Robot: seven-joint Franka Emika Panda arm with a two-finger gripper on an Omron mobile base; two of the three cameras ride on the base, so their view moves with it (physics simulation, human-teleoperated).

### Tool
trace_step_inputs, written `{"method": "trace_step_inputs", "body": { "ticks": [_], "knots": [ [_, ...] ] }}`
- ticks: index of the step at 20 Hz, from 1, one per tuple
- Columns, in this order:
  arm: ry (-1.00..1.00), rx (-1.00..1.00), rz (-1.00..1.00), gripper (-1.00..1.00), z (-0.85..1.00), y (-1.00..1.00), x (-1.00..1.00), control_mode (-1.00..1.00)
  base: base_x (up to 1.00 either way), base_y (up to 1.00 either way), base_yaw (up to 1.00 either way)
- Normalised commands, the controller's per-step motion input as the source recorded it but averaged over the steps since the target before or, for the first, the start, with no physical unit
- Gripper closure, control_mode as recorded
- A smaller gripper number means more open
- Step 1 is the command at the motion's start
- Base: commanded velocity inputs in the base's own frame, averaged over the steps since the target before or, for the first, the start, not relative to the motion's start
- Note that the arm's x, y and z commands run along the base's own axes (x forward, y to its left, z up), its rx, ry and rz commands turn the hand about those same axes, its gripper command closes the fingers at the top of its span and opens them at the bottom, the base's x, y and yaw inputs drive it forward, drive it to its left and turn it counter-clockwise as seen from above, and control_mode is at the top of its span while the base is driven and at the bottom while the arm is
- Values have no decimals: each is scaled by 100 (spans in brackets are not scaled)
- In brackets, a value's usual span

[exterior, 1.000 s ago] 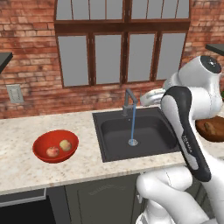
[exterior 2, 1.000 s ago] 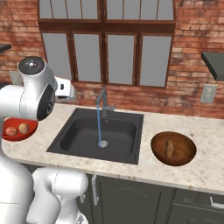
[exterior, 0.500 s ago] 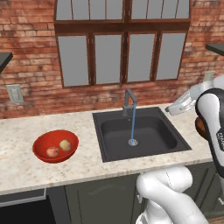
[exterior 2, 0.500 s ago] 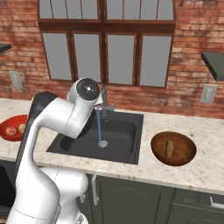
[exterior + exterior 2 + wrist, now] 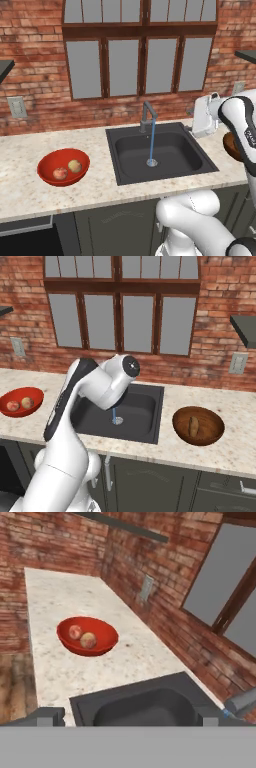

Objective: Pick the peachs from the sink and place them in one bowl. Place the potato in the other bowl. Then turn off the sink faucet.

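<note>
Sink faucet [image 5: 147,116]: slim grey metal tap, upright stem with bent-over spout, standing at the rear rim of the sink [image 5: 159,152]; a thin blue stream of water falls from the spout onto the round metal drain. Sink: dark grey rectangular basin set into the speckled pale stone desk [image 5: 30,192], nothing lying in the basin. Peachs [image 5: 67,170]: two small round fruits, one reddish-pink, one paler yellow-orange, lying side by side and close together inside the red bowl [image 5: 49,165]. Red bowl: wide, shallow, glossy, resting on the desk well to the left of the sink. Potato [image 5: 193,426]: small oblong tan-brown lump, lying in the middle of the wooden bowl [image 5: 210,431]. Wooden bowl: dark brown, shallow, on the desk just right of the sink. Arm: white with dark joints, raised and folded over the right side of the sink in the left base view, the hand held above desk level beside the basin's right rear corner; in the right base view the upper arm crosses in front of the sink's left half. End effector [image 5: 127,718]: fingers [image 5: 46,716] spread wide apart, nothing between them, the hand view looking across the sink towards the red bowl. Backdrop: red brick wall, grey-paned window above the faucet.
</note>
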Motion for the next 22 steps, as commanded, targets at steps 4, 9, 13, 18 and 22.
{"method": "trace_step_inputs", "body": {
  "ticks": [4, 9, 13, 18, 22],
  "knots": [
    [-30, -16, 21, -100, -15, -25, 21, -100, 0, 0, 0],
    [-14, -12, -13, -100, 0, -30, 0, -100, 0, 0, 0],
    [0, -1, -2, -100, -6, -10, 0, -100, 0, 0, 0],
    [0, 9, -15, -100, 0, -6, 4, -100, 0, 0, 0],
    [0, 16, -15, -100, 0, -15, 9, -100, 0, 0, 0]
  ]
}}
